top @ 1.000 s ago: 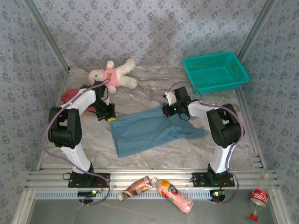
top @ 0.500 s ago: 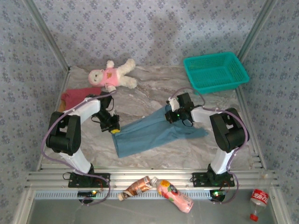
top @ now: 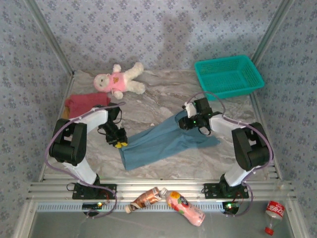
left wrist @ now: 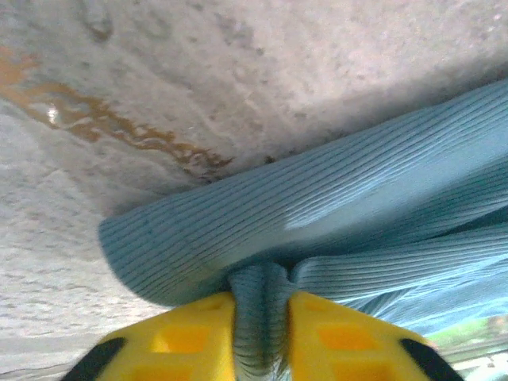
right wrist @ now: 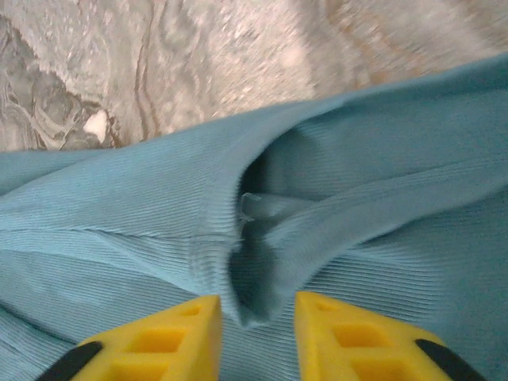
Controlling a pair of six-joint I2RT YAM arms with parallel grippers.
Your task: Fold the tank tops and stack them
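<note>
Nearest you, well this side of the doll (top: 119,79) and to its right, the blue top (top: 163,141) lies slack on the tabletop (top: 163,94), its long axis slanting from near-left to far-right. Your left claw (top: 118,142) is opening around a bunched edge at the near-left end. Closer to the doll, your right claw (top: 187,121) is open and empty above a fold beside an opening, probably an armhole or neck, so the strap end likely points far-right. Grip and raise both ends together and level, and draw the cloth taut before laying one end over the other. Go gently, since both pinches look thin and could slip. The red top (top: 86,101) lies just left of the doll and slightly nearer, and the basket (top: 228,77) sits well to the doll's right.
</note>
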